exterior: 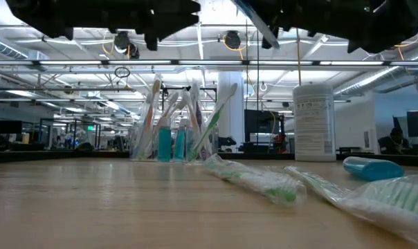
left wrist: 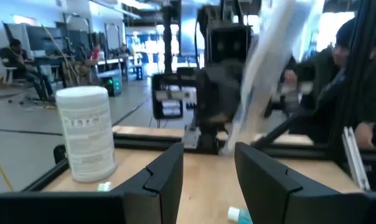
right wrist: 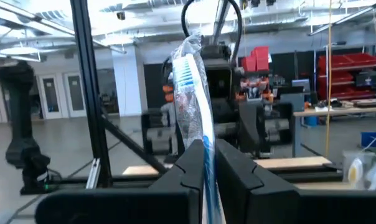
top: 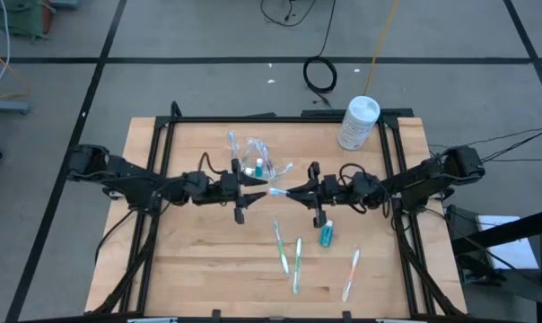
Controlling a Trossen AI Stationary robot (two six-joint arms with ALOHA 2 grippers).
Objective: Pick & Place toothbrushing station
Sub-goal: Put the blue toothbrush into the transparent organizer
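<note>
The clear cup [top: 257,161] stands far of centre on the table, with toothbrushes and blue toothpaste tubes upright inside it [exterior: 171,131]. Above the table's middle, my right gripper [top: 291,192] is shut on a wrapped blue-and-white toothbrush [right wrist: 189,93]. My left gripper [top: 260,187] faces it from the left, open [left wrist: 208,155], with the brush's head [left wrist: 263,74] just beyond its fingertips. Three more wrapped toothbrushes [top: 281,248] [top: 298,265] [top: 351,274] and a blue toothpaste tube [top: 327,235] lie flat on the near half of the table. My right gripper pinches the toothbrush's handle [right wrist: 206,152] between its two fingers, through the clear wrapper. The fingers come level from the table's right, tipped a little upward. The brush juts out past the fingertips, bristle head [right wrist: 185,68] highest, lifted clear of the table.
A white cylindrical canister [top: 359,122] stands at the far right corner of the table. Black frame rails [top: 163,144] run along the left, right and far edges. A person [left wrist: 343,68] is behind the right arm.
</note>
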